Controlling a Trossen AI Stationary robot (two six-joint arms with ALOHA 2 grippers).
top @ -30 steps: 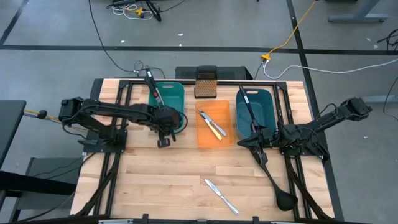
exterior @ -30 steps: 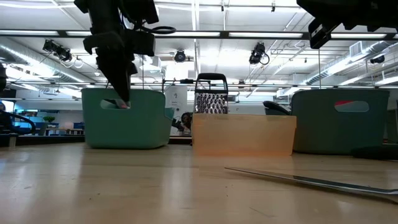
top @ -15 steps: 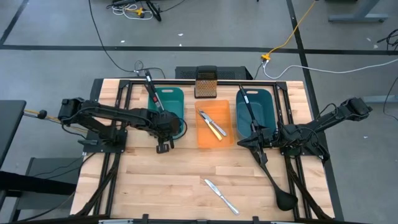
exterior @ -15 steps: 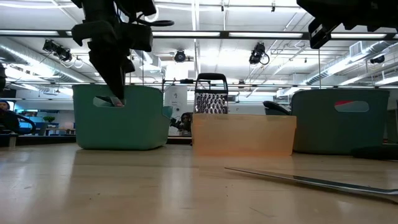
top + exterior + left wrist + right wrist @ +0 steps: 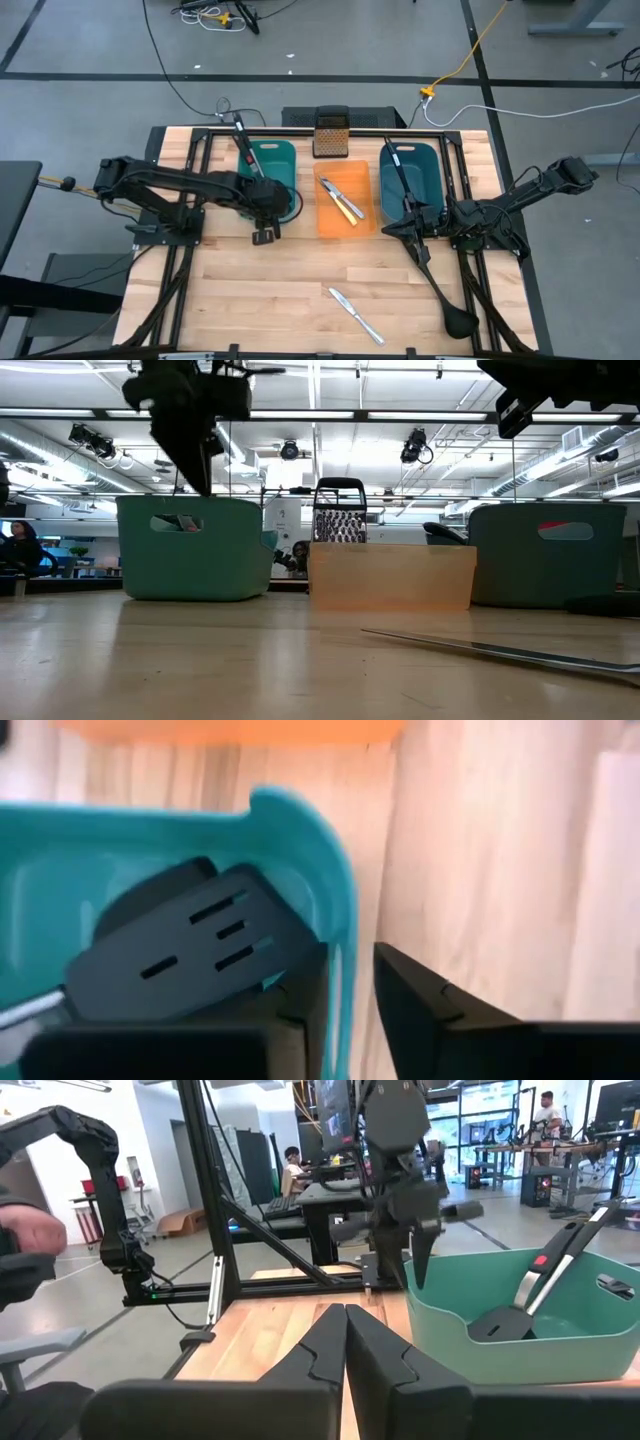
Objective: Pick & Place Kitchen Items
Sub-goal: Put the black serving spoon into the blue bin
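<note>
Left gripper (image 5: 262, 212): fingers apart, straddling teal bin (image 5: 285, 150) wall, empty; slotted spatula (image 5: 185, 952) inside bin. Right gripper (image 5: 400, 229): closed, idle by ladle (image 5: 445, 295). Step: release done, judged. Next: lift clear

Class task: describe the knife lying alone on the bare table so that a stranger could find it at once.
Start at the orange bin in the middle of the wooden table. Below it in the high view, on bare wood, lies one slim silver knife, set on a slant. Unlike the knives inside the orange bin, it sits in no container.
</note>
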